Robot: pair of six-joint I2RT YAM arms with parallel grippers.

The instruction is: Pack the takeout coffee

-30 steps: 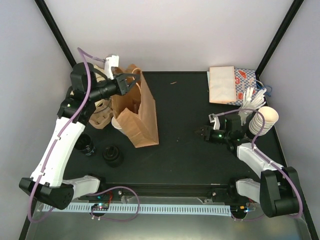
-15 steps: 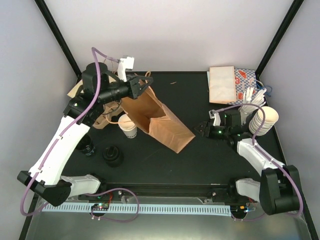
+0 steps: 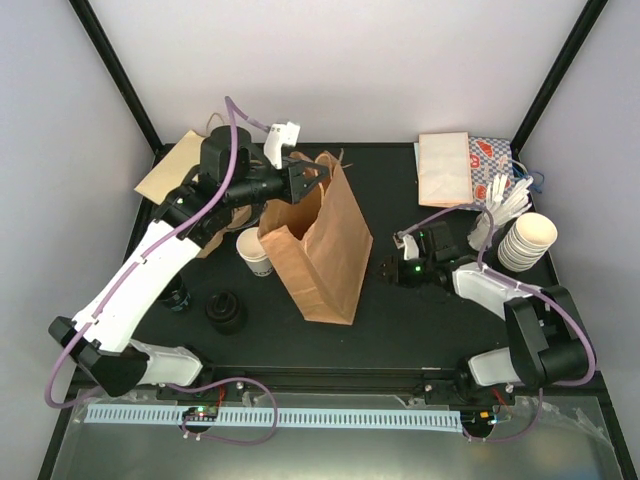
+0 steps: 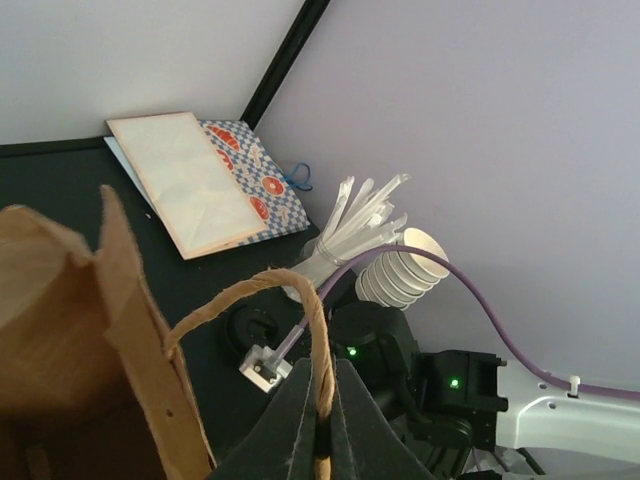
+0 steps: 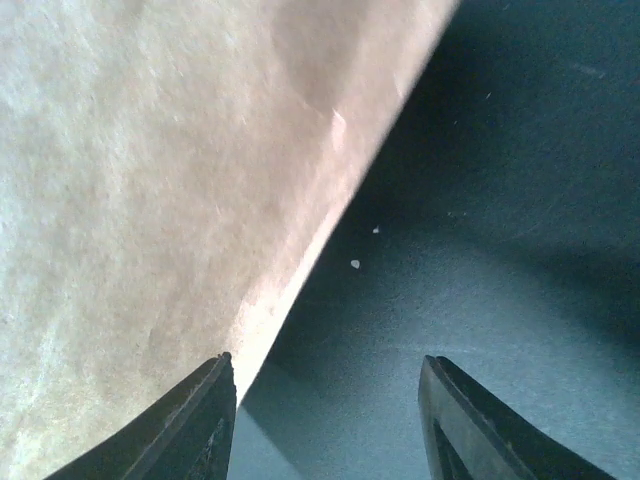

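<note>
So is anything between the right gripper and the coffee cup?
Yes, the brown paper bag, held up by the left gripper, stands squarely between the right gripper and the white paper cup.

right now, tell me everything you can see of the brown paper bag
The brown paper bag is plain, creased kraft paper with a twisted paper handle. It stands roughly upright mid-table, its mouth gaping open. The left pincer is shut on the handle, holding the top up. The white cup sits close by its left side. The open right pincer hovers near its right side, and contact there is unclear.
</note>
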